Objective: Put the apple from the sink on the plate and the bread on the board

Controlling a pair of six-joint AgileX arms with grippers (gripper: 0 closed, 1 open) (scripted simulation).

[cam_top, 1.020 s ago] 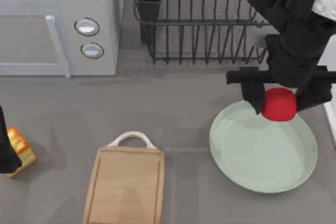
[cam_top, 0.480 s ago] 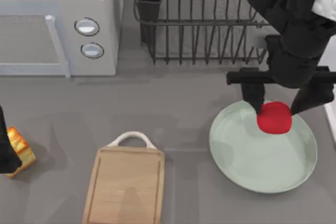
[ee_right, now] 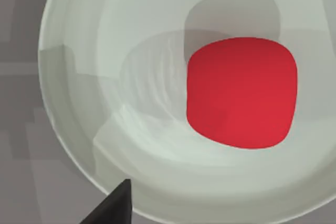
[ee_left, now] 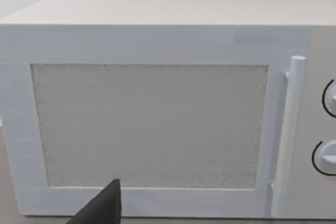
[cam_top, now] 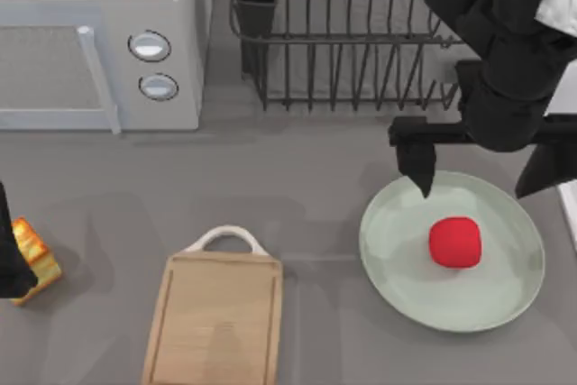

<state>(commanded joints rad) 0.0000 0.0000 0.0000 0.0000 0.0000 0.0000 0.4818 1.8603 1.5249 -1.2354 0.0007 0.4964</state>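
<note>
Top view: right pincer [cam_top: 487,173] spread apart above smooth round apple [cam_top: 454,242] on glossy shallow-rimmed plate [cam_top: 397,259].

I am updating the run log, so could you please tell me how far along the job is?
Done: the apple lies on the plate, and the right gripper hangs open above the plate's far rim. In hand: the left gripper is at the bread by the table's left edge. Left: the bread is not yet on the board.

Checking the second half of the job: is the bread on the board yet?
No, the bread sits on the table at the far left edge, apart from the board.
</note>
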